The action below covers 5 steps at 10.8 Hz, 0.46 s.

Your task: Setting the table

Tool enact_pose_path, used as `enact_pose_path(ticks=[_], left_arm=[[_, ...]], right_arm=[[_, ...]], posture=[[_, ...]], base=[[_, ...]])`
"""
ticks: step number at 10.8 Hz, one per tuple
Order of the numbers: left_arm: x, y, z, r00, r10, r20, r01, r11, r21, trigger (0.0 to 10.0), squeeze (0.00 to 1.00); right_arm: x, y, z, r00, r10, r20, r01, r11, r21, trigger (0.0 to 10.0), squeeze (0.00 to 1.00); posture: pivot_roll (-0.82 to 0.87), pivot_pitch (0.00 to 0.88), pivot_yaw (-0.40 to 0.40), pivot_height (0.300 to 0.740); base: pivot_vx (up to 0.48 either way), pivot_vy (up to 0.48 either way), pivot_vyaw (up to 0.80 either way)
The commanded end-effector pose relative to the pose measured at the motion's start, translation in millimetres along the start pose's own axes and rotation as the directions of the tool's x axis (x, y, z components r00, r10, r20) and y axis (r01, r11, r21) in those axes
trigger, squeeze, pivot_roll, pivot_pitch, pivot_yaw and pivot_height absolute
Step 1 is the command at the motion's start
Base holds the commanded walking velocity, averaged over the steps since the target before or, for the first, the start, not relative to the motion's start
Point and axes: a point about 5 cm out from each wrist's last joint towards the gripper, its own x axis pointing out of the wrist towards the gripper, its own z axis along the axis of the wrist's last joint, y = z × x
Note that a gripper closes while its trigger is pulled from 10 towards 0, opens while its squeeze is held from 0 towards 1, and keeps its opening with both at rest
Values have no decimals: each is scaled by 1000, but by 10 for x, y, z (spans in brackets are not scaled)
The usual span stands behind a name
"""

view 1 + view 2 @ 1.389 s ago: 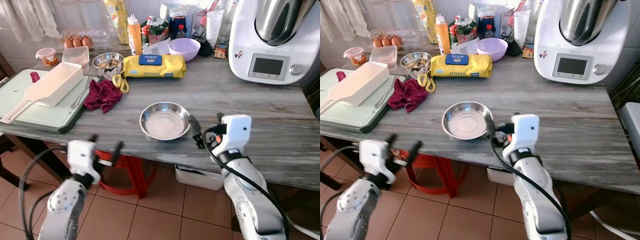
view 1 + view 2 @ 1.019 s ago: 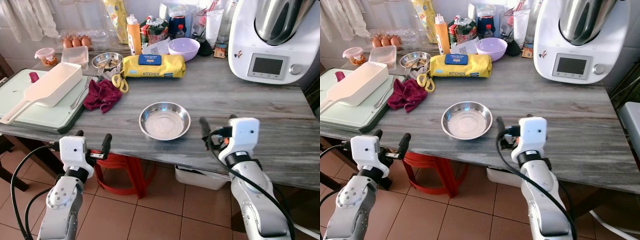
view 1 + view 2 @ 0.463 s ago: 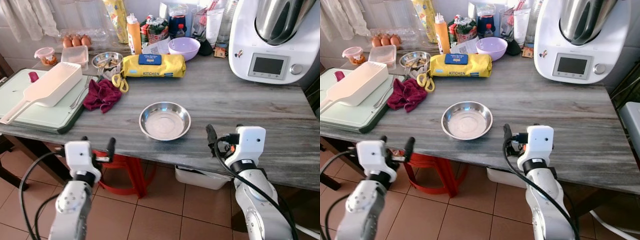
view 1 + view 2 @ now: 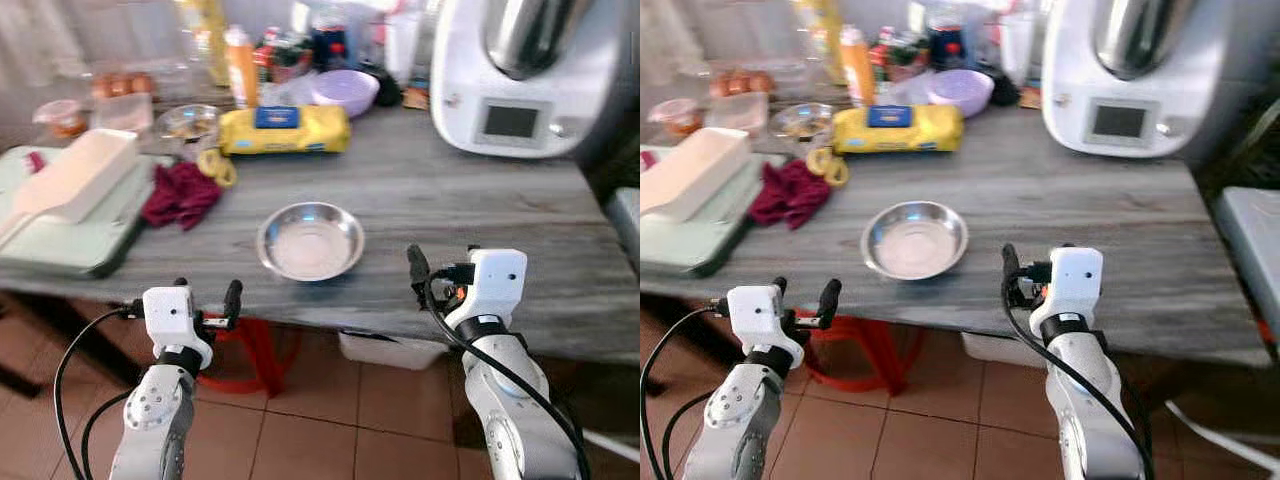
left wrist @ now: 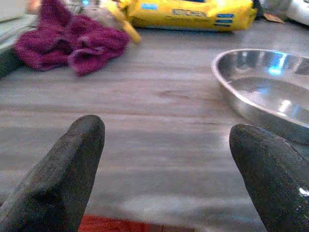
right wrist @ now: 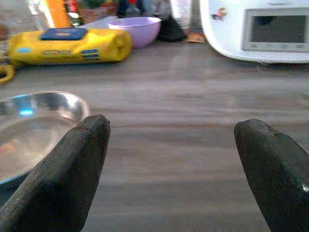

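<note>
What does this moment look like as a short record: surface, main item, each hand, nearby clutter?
surface: grey wooden table
main item: steel bowl, empty, near the table's front edge, untouched
left hand: open, held off the front edge, left of the bowl
right hand: open, at the front edge, right of the bowl
clutter: maroon cloth, yellow package, purple bowl, white kitchen machine

Head cameras look down at the table — wrist cameras skim its edge, sharing the bowl.
</note>
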Motion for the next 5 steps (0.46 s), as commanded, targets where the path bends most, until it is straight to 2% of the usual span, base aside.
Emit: enact_pose_path(ticks=[1, 2, 4, 5], left_arm=[[-34, 66, 47, 999, 38, 33, -40, 997, 64, 10000, 0], [-75, 92, 20, 998, 56, 26, -58, 997, 49, 10000, 0], [-135, 118, -10, 997, 77, 16, -78, 996, 35, 10000, 0], [-172, 134, -20, 997, 78, 20, -79, 995, 53, 10000, 0]], right_arm=[[-22, -1, -1, 1000, -2, 16, 3, 1000, -12, 10000, 0], [-49, -17, 6, 999, -12, 33, 13, 999, -43, 10000, 0], [-75, -60, -3, 999, -39, 30, 40, 998, -46, 10000, 0], [-95, -83, -7, 999, -42, 34, 44, 997, -67, 10000, 0]], posture=[[-17, 64, 51, 740], [-21, 64, 52, 740], [-28, 66, 55, 740], [-31, 67, 55, 740]], base=[[0, 0, -656], [0, 0, 0], [0, 0, 0], [0, 0, 0]])
